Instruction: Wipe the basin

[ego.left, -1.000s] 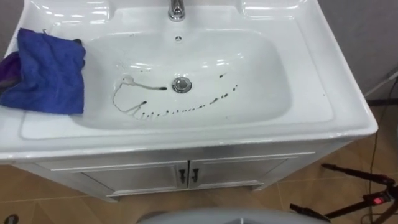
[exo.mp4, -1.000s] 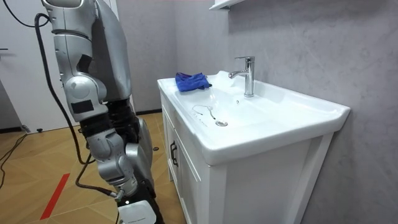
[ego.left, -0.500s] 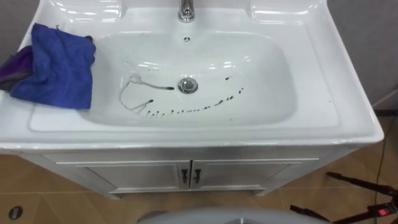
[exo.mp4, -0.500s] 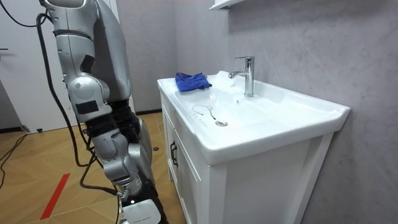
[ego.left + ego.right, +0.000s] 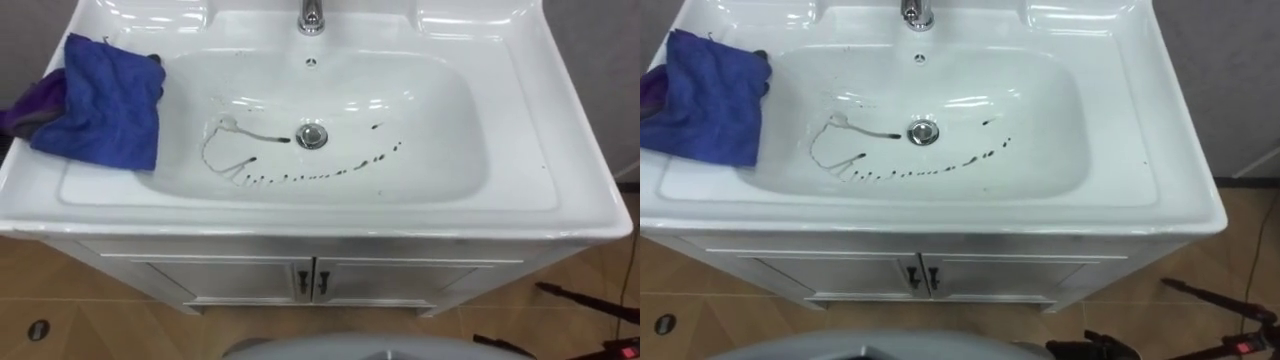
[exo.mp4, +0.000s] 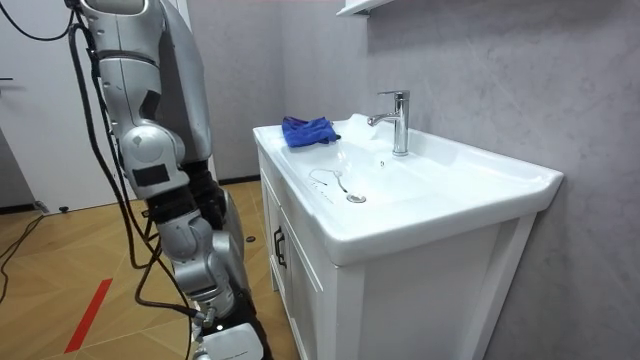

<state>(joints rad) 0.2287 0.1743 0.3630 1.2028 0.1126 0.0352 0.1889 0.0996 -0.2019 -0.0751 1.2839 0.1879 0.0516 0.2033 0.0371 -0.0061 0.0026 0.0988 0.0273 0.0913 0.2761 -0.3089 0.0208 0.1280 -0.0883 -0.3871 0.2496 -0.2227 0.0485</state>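
Note:
The white basin [image 5: 520, 150] is set in a vanity top, with a chrome drain [image 5: 312, 136] at its middle. Dark streaks and a looping smear [image 5: 300, 178] run across the bowl's floor, left of and below the drain. A crumpled blue cloth [image 5: 100, 100] lies on the basin's left rim, its edge hanging slightly into the bowl. In the room view the cloth [image 6: 308, 130] sits at the far corner of the basin [image 6: 420, 215], and I stand on the wooden floor at the room view's left of the vanity.
A chrome faucet [image 5: 312, 14] rises at the back rim, tall in the room view [image 6: 398, 120]. Below the basin are white cabinet doors [image 5: 230, 280] with dark handles. Black tripod legs [image 5: 1210, 295] lie on the floor at the right. A grey wall backs the vanity.
The eye view has shifted, so the basin sits further right in the picture. In the room view my body has moved a little toward the vanity. Cloth and streaks are unchanged.

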